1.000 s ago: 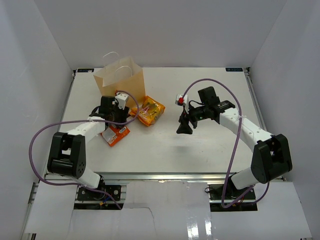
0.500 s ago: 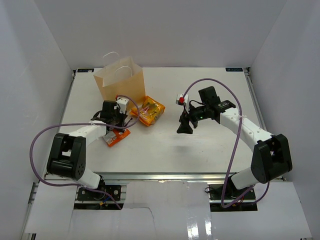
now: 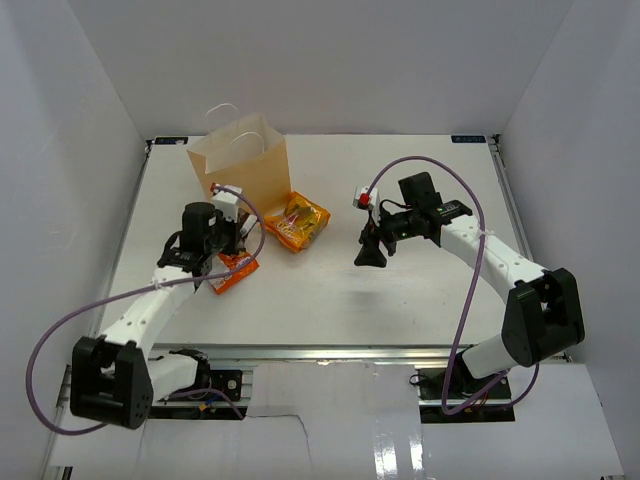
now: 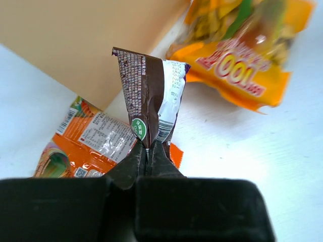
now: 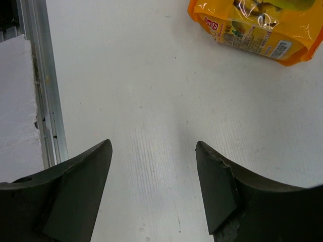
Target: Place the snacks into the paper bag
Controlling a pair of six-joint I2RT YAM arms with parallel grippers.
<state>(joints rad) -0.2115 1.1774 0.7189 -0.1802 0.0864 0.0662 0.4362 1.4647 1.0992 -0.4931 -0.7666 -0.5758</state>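
My left gripper point(image 4: 148, 151) is shut on the lower edge of a snack, a dark brown and white packet point(image 4: 151, 91), which stands up from the jaws beside the paper bag point(image 4: 75, 35). Below it an orange packet point(image 4: 91, 143) lies flat on the table. In the top view the left gripper point(image 3: 232, 243) hangs just in front of the tan paper bag point(image 3: 245, 165), over the orange packet point(image 3: 235, 270). A yellow-orange packet point(image 3: 300, 222) lies right of the bag. My right gripper point(image 3: 368, 255) is open over bare table, with nothing between its fingers point(image 5: 217, 181).
The yellow-orange packet point(image 5: 262, 25) shows at the top right of the right wrist view. A metal rail point(image 5: 43, 91) runs along the table's edge there. White walls close in the table point(image 3: 400, 290) on three sides.
The left jaws have closed on the brown and white packet. The left arm has risen and drawn its wrist a little to the left. The right arm has stayed put.
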